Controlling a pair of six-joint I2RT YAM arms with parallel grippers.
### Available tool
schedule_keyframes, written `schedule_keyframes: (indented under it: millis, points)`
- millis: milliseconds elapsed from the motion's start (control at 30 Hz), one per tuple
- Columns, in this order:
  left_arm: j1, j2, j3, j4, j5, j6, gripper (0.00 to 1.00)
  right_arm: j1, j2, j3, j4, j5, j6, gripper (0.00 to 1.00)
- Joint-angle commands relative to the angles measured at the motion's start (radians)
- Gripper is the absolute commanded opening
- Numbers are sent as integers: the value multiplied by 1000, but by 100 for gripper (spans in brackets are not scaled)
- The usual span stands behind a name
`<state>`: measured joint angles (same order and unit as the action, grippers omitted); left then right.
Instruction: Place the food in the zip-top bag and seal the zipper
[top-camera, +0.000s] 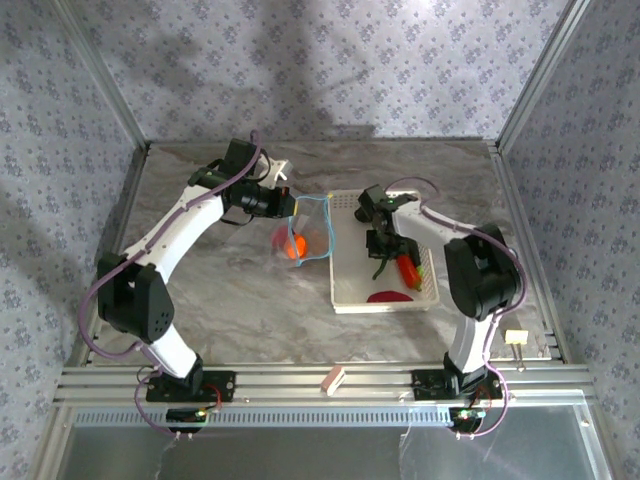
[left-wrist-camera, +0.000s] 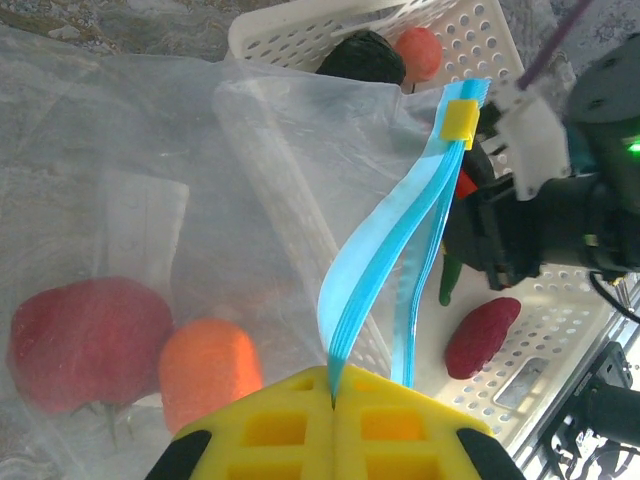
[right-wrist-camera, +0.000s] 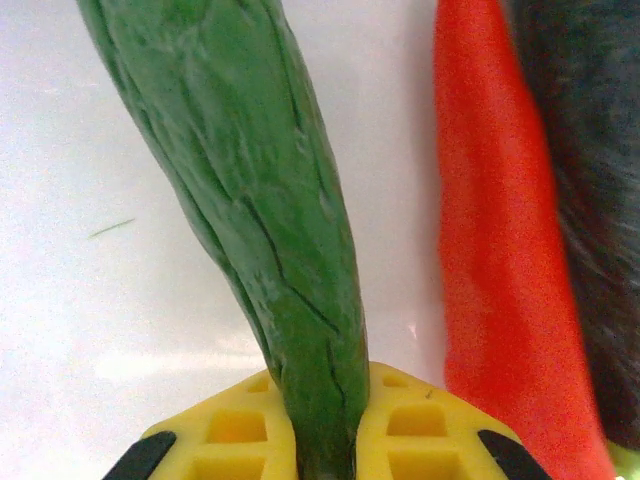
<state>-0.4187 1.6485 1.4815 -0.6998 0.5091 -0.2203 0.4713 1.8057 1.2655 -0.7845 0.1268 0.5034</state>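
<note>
My left gripper (left-wrist-camera: 333, 400) is shut on the light-blue zipper (left-wrist-camera: 400, 250) at one end of the zip-top bag's (left-wrist-camera: 200, 150) mouth. It holds that edge up beside the basket, and the mouth gapes wide. A yellow slider (left-wrist-camera: 461, 120) sits at the strip's far end. A red tomato (left-wrist-camera: 85, 335) and an orange (left-wrist-camera: 210, 370) lie inside the bag (top-camera: 310, 235). My right gripper (right-wrist-camera: 325, 440) is shut on the long green vegetable (right-wrist-camera: 270, 200), low over the white basket (top-camera: 345, 290). The red chili (right-wrist-camera: 495, 250) and a dark vegetable (right-wrist-camera: 590, 200) lie next to it. A dark red sweet potato rests on the basket floor.
The basket stands right of the bag, touching it. A small tan block (top-camera: 332, 379) lies on the near rail and a white clip (top-camera: 516, 338) at the right edge. Metal frame posts and patterned walls close in the marble table (top-camera: 240, 310).
</note>
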Motion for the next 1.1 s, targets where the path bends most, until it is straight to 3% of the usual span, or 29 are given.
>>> schedule_keyframes:
  millis: [0, 267, 533, 700, 1067]
  points:
    - [8, 11, 20, -1, 16, 13, 0, -3, -124, 16, -23, -1, -25, 7]
    - [3, 16, 23, -4, -2, 16, 0, 18, -319, 92, -132, -250, -153, 7]
    - [-13, 28, 32, 7, -11, 13, 0, 69, -425, 63, -114, -485, -145, 6]
    - [-23, 30, 43, 8, -14, 11, 0, 110, -392, 67, -99, -619, -146, 7]
    - [-42, 10, 37, 13, -27, 11, 0, 172, -163, 116, -178, -678, -144, 8]
